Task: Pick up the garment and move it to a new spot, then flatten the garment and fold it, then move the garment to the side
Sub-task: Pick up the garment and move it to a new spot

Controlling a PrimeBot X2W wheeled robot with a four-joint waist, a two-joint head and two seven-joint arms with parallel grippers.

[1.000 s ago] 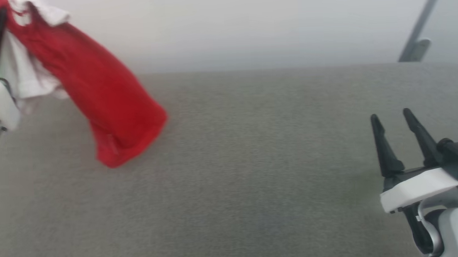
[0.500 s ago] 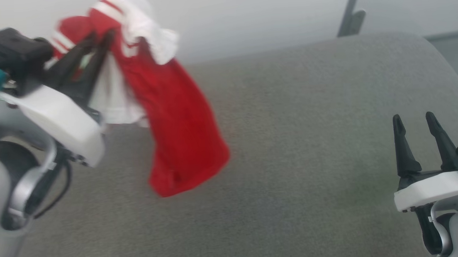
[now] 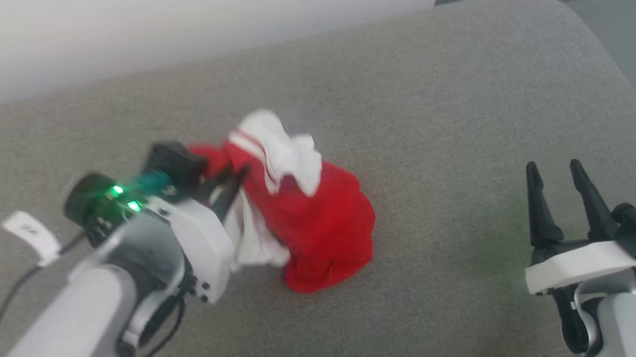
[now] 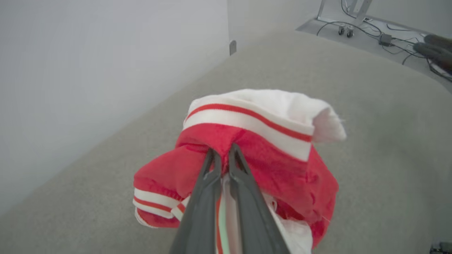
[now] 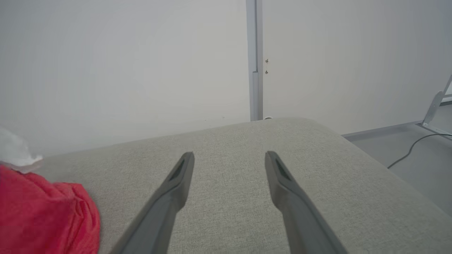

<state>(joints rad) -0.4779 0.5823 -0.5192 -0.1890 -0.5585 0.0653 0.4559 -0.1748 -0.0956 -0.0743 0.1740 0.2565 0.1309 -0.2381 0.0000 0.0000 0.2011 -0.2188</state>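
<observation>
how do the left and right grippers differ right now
The left gripper is shut on the garment; the right gripper is open and holds nothing. The left gripper sits at the bunched garment; the right gripper stands apart from it, over bare grey cushion. Both are dark and two-fingered.

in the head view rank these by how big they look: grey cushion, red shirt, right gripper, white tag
1. grey cushion
2. red shirt
3. right gripper, close to the shirt and nearer the camera, so that order is unsure
4. white tag

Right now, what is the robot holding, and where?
Left end effector pinches the red, white-sleeved jersey T-shirt in red fabric below a striped band; right end effector holds nothing.
</observation>
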